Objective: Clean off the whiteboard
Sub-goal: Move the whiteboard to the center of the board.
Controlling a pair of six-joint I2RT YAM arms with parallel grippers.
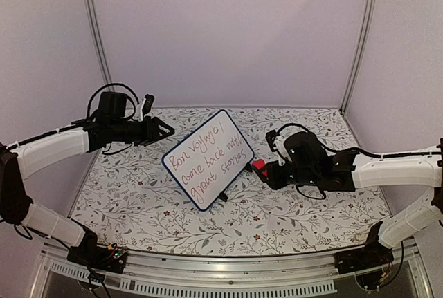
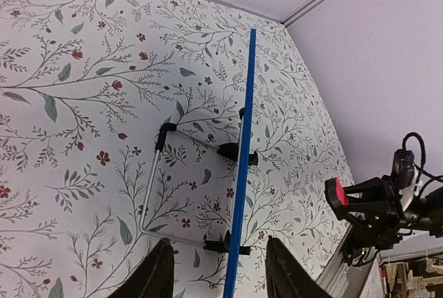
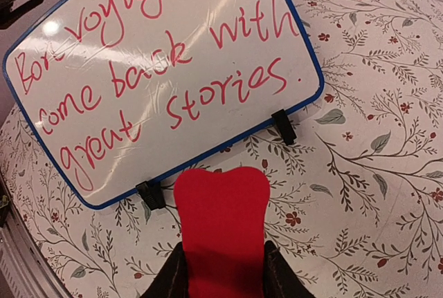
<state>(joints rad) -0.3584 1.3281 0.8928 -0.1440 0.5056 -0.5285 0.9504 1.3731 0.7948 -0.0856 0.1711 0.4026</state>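
Note:
The whiteboard [image 1: 206, 158] stands tilted on its two black clip feet mid-table, blue-rimmed, covered in red handwriting. It fills the top of the right wrist view [image 3: 159, 70]. In the left wrist view I see it edge-on as a blue line [image 2: 242, 166] with its wire stand behind. My right gripper [image 1: 265, 172] is shut on the red eraser [image 3: 221, 229], held just in front of the board's lower edge, apart from it. My left gripper [image 1: 166, 131] is open and empty, above the table behind the board's left side.
The table [image 1: 291, 222] has a white floral cover. Plain walls and metal posts close the back and sides. A metal rail [image 1: 228, 270] runs along the near edge.

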